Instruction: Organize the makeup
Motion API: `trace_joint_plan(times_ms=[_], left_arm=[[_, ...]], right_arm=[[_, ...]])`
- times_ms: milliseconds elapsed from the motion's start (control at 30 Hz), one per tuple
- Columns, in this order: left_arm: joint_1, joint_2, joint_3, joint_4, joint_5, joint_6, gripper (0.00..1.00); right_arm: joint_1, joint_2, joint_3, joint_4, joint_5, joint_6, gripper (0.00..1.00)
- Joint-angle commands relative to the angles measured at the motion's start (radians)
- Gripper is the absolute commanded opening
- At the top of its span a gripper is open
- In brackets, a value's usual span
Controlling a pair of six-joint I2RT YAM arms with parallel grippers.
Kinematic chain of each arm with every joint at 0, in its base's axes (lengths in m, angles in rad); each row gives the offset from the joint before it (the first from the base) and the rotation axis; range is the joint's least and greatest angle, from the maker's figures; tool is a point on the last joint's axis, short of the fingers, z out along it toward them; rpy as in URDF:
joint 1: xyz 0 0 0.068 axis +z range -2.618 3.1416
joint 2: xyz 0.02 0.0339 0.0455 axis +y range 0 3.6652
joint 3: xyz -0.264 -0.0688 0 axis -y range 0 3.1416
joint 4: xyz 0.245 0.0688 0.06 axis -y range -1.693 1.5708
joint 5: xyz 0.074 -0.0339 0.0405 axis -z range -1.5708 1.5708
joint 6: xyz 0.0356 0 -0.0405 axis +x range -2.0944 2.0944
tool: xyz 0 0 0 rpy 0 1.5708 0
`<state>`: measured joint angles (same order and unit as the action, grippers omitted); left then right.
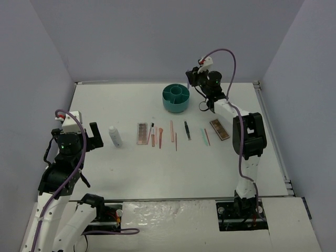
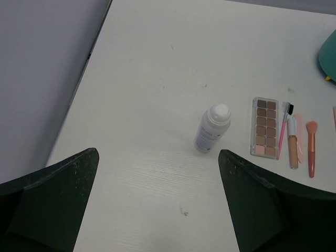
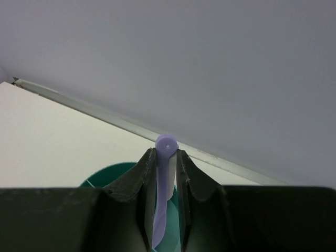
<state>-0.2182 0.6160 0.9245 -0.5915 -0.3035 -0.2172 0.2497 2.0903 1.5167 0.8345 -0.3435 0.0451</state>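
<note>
Misdrop worries me: right hand (image 3: 167, 157), clamped on the purple stick (image 3: 164, 194), hangs near the teal cup (image 1: 176, 97)'s rim. Left hand (image 2: 157, 155) gapes.

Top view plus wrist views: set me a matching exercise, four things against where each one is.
Things:
1 white bottle
2 purple stick
3 teal cup
4 tweezers

Places:
a between the right fingers
b left end of the row
c in the row, left of the green stick
d far part of the table, behind the row

Pairs: 1-b, 2-a, 3-d, 4-c
</note>
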Motion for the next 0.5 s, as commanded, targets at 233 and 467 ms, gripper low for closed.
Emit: trace_joint_plan(times_ms=[233, 467], left_arm=[[0.011, 0.027, 0.032, 0.063, 0.002, 0.003, 0.97], [0.011, 0.028, 0.032, 0.063, 0.006, 0.003, 0.97]], right_arm=[[0.011, 0.077, 0.129, 0.126, -0.031, -0.053, 0.03], [0.012, 0.118, 0.149, 0.13, -0.031, -0.073, 0.06]])
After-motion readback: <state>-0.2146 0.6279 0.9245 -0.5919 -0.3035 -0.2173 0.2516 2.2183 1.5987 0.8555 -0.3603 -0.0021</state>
